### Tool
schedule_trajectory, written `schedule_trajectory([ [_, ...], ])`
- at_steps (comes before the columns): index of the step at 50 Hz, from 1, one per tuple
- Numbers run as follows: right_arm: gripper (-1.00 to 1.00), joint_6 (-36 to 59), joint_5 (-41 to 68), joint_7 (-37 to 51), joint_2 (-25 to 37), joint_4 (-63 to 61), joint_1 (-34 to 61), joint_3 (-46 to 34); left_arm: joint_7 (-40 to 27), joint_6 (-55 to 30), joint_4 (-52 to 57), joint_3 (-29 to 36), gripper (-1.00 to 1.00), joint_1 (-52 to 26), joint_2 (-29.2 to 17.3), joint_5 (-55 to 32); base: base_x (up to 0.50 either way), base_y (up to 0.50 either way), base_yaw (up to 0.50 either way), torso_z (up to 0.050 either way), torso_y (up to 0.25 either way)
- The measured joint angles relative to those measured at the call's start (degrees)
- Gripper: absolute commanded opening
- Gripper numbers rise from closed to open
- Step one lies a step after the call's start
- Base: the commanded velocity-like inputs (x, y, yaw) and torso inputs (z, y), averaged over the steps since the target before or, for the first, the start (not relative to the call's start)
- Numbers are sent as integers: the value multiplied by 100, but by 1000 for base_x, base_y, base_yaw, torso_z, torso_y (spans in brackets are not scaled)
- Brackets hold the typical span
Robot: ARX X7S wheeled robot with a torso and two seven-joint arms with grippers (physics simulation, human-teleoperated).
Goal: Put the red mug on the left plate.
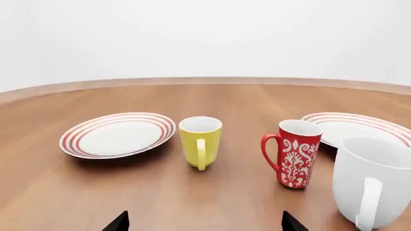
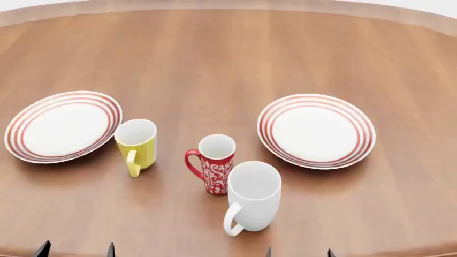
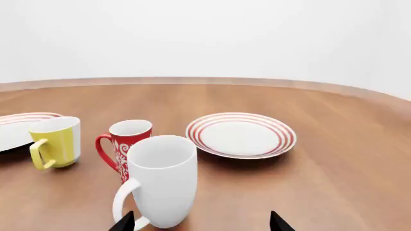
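Observation:
The red mug [image 2: 215, 168] with white swirls stands upright near the table's middle, handle to the left; it also shows in the left wrist view [image 1: 293, 153] and the right wrist view [image 3: 124, 146]. The left plate [image 2: 63, 126], white with red rings, lies at the left, also in the left wrist view [image 1: 117, 134]. My left gripper [image 2: 76, 250] is open and empty at the near table edge, well short of the mug; its tips show in the left wrist view [image 1: 204, 224]. My right gripper [image 2: 298, 252] is open and empty at the near edge, also in its own view [image 3: 200, 222].
A yellow mug [image 2: 137, 144] stands between the left plate and the red mug. A larger white mug [image 2: 251, 197] stands just in front and right of the red mug. A second ringed plate [image 2: 316, 130] lies at the right. The wooden table [image 2: 228, 59] extends far back.

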Motion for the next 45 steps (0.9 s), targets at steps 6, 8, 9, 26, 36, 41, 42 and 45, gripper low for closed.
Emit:
schedule_trajectory([
  [6,100,70,-3,104,55,-259,-88,-110,-40,-84,216,64,100,77,-65,-91,0,0,0,0,0],
  [8,100,92,-8,155,82,-403,-141,-156,-55,-131,329,86,100,116,-97,-137,0,0,0,0,0],
  [9,100,104,-7,178,96,-482,-171,-178,-64,-156,392,96,100,138,-113,-162,0,0,0,0,0],
  [26,100,164,-38,521,334,-1337,-508,-495,-203,-316,918,304,100,338,-349,-398,169,195,0,0,0],
  [36,100,170,-17,624,432,-1479,-553,-649,-288,-342,991,389,100,351,-445,-474,293,363,0,0,0],
  [41,100,170,8,648,476,-1493,-554,-722,-315,-345,986,438,100,347,-490,-499,329,377,0,0,0],
  [42,100,171,13,652,484,-1493,-553,-735,-320,-347,985,447,100,347,-499,-505,340,379,0,0,0],
  [45,100,172,30,665,509,-1496,-551,-773,-335,-349,988,472,100,348,-528,-524,341,379,0,0,0],
])
